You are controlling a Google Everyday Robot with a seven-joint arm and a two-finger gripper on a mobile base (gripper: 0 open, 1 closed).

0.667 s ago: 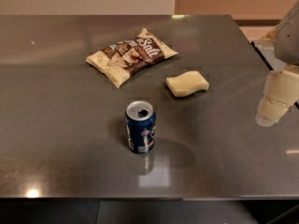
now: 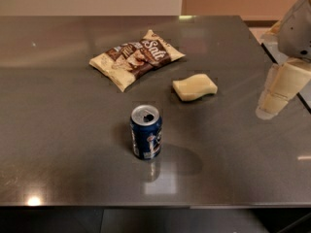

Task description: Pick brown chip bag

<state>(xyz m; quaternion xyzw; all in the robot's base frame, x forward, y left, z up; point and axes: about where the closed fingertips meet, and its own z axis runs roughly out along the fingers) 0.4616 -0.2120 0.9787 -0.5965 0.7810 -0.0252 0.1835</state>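
The brown chip bag (image 2: 137,58) lies flat on the dark table (image 2: 68,130), left of centre towards the back. It is cream and dark brown with white "Salt" lettering. My gripper (image 2: 277,97) hangs at the right edge of the view, above the table's right side, far to the right of the bag and apart from it. Nothing is held in it.
A pale yellow sponge-like block (image 2: 195,87) lies right of the bag. An opened blue can (image 2: 146,132) stands upright in front of the bag, near the table's middle. The table's right edge runs just behind the gripper.
The gripper has shifted slightly left. The bag, block and can have not moved.
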